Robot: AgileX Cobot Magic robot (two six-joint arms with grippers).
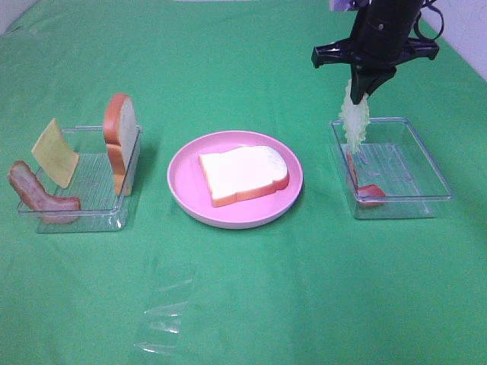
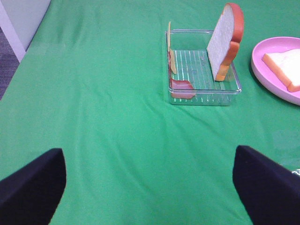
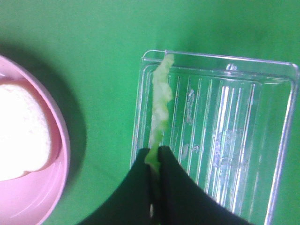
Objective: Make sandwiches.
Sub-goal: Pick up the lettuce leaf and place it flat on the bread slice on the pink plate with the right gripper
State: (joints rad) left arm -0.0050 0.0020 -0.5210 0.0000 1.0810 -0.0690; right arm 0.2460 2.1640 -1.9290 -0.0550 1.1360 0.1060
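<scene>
R gripper (image 1: 364, 85) is pinched shut on the top edge of the lettuce (image 1: 354, 118); thin grip on a floppy leaf, so it could slip out, or its low end could catch the tray (image 1: 426, 156) wall if carried toward the bread (image 1: 243, 173) on the plate (image 1: 181, 190). Lettuce hangs straight under the jaws, over the tray's plate-side edge, w/ bacon (image 1: 370, 194) below. L gripper (image 2: 147, 154) is wide open, empty, well apart.

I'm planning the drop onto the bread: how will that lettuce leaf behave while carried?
Likely thin and light: the lettuce leaf hangs straight down from the right gripper, pinched by one end. Its ruffled rim suggests it may flex or swing in transit. Seen edge-on it looks very thin, so it could land folded.
</scene>
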